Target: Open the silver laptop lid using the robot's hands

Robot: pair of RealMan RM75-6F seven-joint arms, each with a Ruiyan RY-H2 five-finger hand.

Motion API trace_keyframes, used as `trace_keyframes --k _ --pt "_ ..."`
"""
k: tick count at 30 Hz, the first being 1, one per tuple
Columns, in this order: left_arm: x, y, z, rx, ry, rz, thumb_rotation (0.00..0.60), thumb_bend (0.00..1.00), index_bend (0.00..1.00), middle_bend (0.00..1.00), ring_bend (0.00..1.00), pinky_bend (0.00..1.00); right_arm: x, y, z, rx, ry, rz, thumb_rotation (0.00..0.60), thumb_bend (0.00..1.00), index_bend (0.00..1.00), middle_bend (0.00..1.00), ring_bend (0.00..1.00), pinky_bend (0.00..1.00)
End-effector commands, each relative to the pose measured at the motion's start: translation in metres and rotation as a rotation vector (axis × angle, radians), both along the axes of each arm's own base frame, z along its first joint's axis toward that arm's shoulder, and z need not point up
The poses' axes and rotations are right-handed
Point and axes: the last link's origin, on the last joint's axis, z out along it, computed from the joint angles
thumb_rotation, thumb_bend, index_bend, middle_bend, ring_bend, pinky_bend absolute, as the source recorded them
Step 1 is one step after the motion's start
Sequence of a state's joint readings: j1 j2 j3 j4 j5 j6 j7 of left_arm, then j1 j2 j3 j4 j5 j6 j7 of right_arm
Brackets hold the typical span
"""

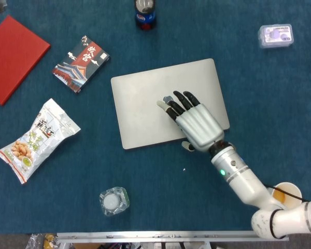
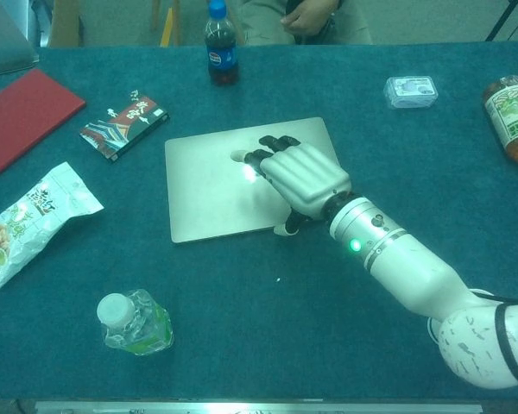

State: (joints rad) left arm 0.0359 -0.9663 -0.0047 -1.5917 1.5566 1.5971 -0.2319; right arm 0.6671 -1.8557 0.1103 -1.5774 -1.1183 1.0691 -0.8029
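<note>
The silver laptop [image 1: 142,111] [image 2: 203,190] lies closed and flat at the middle of the blue table. My right hand [image 1: 196,124] [image 2: 302,177] is palm down over the right half of its lid, fingers spread, with the fingertips [image 1: 168,106] near the logo. The thumb [image 1: 187,146] [image 2: 282,229] sits at the lid's front edge. The hand holds nothing. Whether the palm presses on the lid cannot be told. My left hand shows in neither view.
Left of the laptop are a red book [image 1: 13,54], a patterned box [image 1: 81,62] and a snack bag [image 1: 39,137]. A cola bottle [image 1: 145,13] stands behind it, a water bottle [image 1: 114,201] in front. Right: plastic box [image 1: 276,35], tea bottle [image 2: 511,116], paper cup [image 1: 286,191].
</note>
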Motion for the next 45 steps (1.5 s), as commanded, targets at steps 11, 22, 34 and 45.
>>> trace_keyframes --k 11,22,34,45 --pt "-0.005 0.001 0.000 -0.003 -0.008 -0.002 0.600 0.42 0.22 0.17 0.09 0.07 0.009 -0.004 -0.020 0.001 0.022 0.005 0.600 0.00 0.12 0.22 0.04 0.11" --pt "-0.006 0.003 0.000 -0.011 -0.005 -0.005 0.600 0.42 0.22 0.17 0.09 0.07 0.012 -0.007 -0.028 -0.005 0.043 0.009 0.600 0.00 0.12 0.22 0.04 0.11" --pt "-0.005 0.007 -0.001 -0.014 -0.004 -0.010 0.600 0.42 0.22 0.17 0.09 0.07 0.010 -0.011 -0.031 -0.004 0.059 0.005 0.600 0.00 0.12 0.22 0.04 0.11" --pt "-0.005 0.008 -0.002 -0.016 -0.003 -0.011 0.600 0.42 0.22 0.17 0.09 0.07 0.008 -0.012 -0.034 -0.004 0.072 0.002 0.600 0.00 0.12 0.22 0.04 0.11"
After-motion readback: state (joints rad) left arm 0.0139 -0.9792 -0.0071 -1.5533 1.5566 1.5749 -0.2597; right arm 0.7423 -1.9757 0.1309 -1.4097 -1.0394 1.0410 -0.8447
